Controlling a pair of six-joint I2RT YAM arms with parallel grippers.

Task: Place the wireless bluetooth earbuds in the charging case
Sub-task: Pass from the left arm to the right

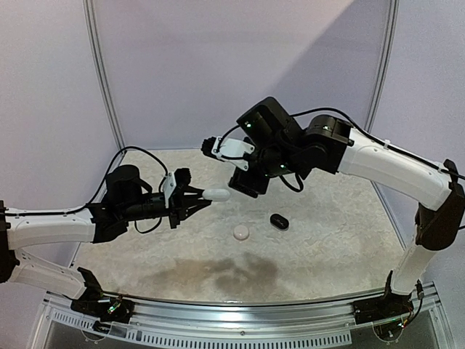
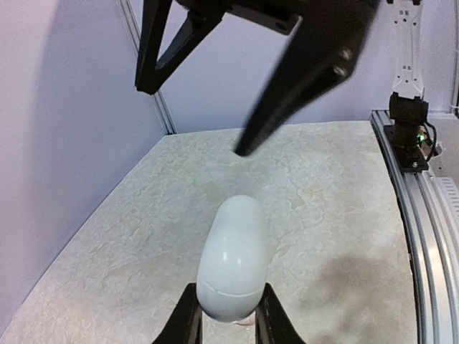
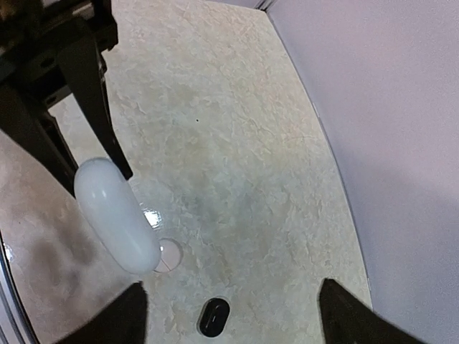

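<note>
A white, pebble-shaped charging case [image 1: 216, 194] with its lid down is held off the table, my left gripper [image 1: 205, 198] shut on its near end. In the left wrist view the case [image 2: 233, 258] sticks out forward from between the two black fingers [image 2: 188, 322]. My right gripper [image 1: 245, 185] hovers just right of and above the case, open, with nothing between its fingers. From the right wrist view the case [image 3: 118, 215] lies to the left of the wide-open right gripper [image 3: 233, 297]. The wireless bluetooth earbuds are out of view.
A round pinkish case [image 1: 240, 233] and a black oval case [image 1: 279, 221] lie on the mottled beige table [image 1: 327, 240], below the raised grippers. Lilac walls close in the back and both sides. A metal rail [image 1: 240, 309] runs along the near edge.
</note>
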